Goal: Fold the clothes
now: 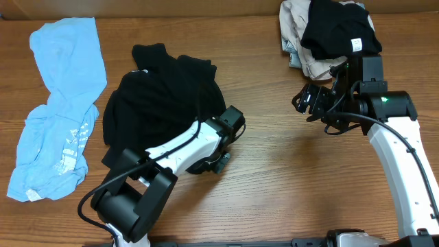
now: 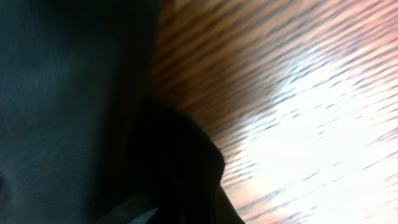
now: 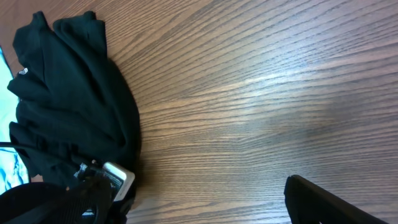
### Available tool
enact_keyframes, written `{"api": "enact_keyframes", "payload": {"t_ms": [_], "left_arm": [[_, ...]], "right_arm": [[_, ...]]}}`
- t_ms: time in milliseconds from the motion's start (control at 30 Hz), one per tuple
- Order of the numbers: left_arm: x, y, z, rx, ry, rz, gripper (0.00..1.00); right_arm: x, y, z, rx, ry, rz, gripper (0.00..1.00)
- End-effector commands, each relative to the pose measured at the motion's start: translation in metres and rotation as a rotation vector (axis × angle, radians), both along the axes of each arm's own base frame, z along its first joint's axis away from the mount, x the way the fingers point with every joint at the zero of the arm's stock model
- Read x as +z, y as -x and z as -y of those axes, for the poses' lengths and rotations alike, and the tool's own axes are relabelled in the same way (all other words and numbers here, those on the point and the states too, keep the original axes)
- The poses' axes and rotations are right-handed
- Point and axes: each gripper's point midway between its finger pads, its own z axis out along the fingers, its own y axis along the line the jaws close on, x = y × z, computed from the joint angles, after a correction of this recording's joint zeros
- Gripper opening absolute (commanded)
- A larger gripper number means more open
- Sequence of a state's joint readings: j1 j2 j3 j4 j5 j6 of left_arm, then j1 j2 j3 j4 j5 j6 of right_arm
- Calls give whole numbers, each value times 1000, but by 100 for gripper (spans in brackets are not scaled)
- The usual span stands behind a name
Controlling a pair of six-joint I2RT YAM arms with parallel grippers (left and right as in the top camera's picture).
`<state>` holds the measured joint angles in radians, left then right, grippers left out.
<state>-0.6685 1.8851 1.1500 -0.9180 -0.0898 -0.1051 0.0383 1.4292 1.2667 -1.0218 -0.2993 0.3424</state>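
The large black shirt (image 1: 161,96) lies crumpled left of centre on the wooden table; it also shows in the right wrist view (image 3: 74,106). My left gripper (image 1: 214,162) is low at the shirt's lower right edge. The left wrist view is blurred, with black fabric (image 2: 74,112) filling its left half and hiding the jaws. My right gripper (image 1: 310,103) is open and empty above bare wood, just below the pile of folded beige and black pieces (image 1: 329,31). One of its fingers (image 3: 336,205) shows in the right wrist view. The light blue tee (image 1: 62,110) lies at the far left.
The left arm (image 1: 171,154) reaches from the front edge up to the shirt. Bare wood (image 1: 274,158) lies between the two arms. The pile sits at the table's back right corner.
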Motion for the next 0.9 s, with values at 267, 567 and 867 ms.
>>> {"api": "enact_keyframes", "payload": {"t_ms": [267, 567, 867], "left_arm": [[76, -53, -34, 184, 2, 15, 4], [210, -114, -65, 333, 116, 223, 4], [282, -112, -74, 346, 176, 342, 4]], "right_arm": [[8, -9, -10, 20, -60, 47, 93], [16, -34, -38, 83, -93, 154, 93], [-16, -63, -111, 140, -191, 139, 93]]}}
